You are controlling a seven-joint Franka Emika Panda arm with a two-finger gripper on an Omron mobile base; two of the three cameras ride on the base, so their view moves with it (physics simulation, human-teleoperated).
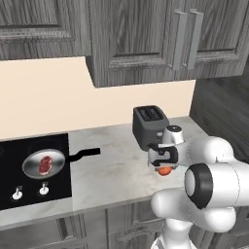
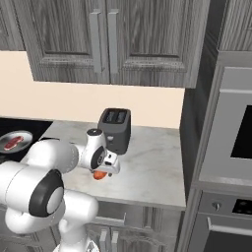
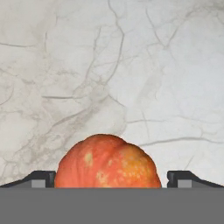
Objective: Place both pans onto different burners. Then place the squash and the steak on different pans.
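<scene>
Sitting on the marble counter (image 3: 131, 65), the squash (image 3: 108, 162) is between the two fingers (image 3: 41, 178). The gripper (image 3: 109, 179) is close around it, with only a small gap on the right.

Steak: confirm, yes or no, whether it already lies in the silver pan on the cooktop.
Yes: in the left base view the steak lies inside the silver pan, which sits on the black cooktop.
</scene>
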